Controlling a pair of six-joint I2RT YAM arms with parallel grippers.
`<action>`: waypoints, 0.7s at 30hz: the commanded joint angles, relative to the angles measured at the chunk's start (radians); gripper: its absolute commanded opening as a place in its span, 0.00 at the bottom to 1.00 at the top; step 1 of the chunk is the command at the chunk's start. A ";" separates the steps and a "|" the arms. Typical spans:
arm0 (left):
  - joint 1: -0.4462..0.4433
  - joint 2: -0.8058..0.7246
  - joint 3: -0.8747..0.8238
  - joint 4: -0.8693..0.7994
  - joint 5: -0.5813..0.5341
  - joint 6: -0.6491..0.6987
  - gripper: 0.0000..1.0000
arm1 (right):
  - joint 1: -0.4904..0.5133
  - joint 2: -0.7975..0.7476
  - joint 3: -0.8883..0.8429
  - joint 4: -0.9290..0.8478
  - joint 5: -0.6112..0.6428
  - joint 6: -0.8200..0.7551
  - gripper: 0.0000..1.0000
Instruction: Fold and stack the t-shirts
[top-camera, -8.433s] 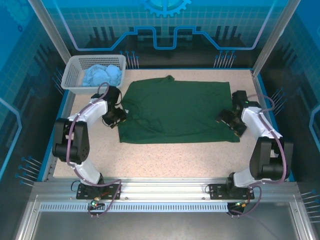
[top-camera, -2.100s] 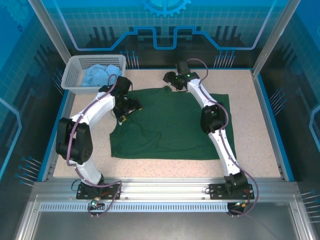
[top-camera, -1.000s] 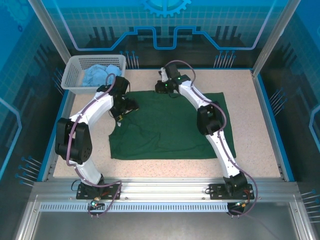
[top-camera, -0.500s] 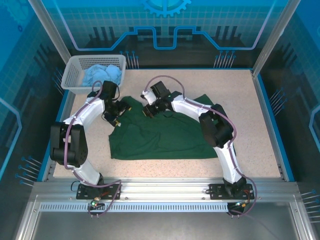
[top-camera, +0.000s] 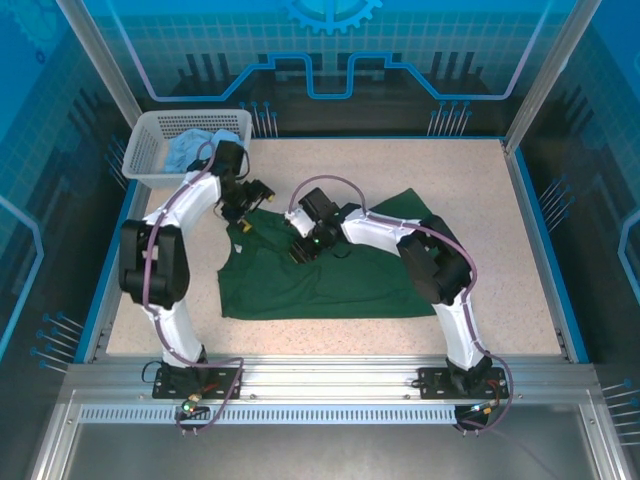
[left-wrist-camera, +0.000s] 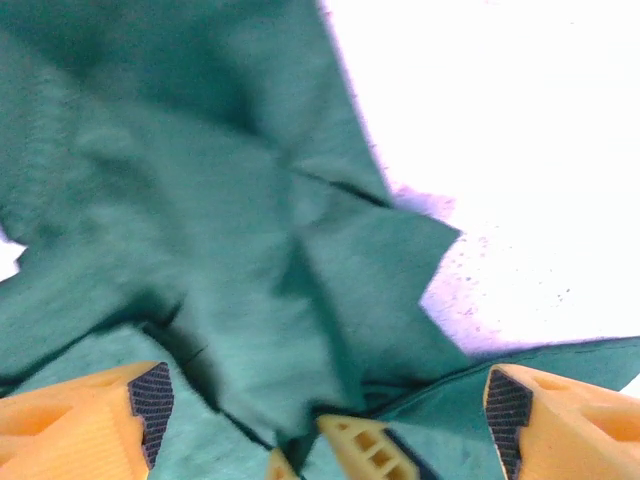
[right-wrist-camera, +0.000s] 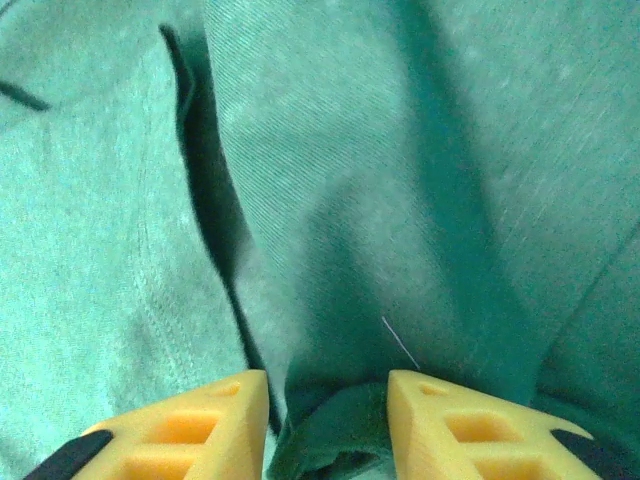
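A white lattice basket (top-camera: 150, 168) sits at the speckled table's (top-camera: 500, 250) far-left corner.

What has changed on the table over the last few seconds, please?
The right gripper dragged the far right part of the green shirt leftward and nearer, doubling it over, and is just starting to open. The left gripper left the shirt's left edge and shifted farther away, open. The basket with the blue shirt stayed put.

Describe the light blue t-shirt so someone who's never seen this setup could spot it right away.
Start at the speckled table and go to its far left corner, where a white lattice basket stands. The light blue t-shirt is the crumpled cloth lying inside that basket. The only other garment, the dark green t-shirt, lies out on the table itself.
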 joint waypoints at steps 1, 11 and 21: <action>-0.029 0.073 0.128 -0.161 -0.053 0.063 0.82 | 0.006 -0.055 -0.044 -0.014 0.009 0.037 0.41; -0.093 0.291 0.389 -0.317 -0.211 0.077 0.79 | -0.140 -0.235 -0.110 0.077 -0.080 0.271 0.64; -0.111 0.444 0.558 -0.301 -0.055 0.072 0.82 | -0.489 -0.167 -0.013 -0.154 0.176 0.613 0.62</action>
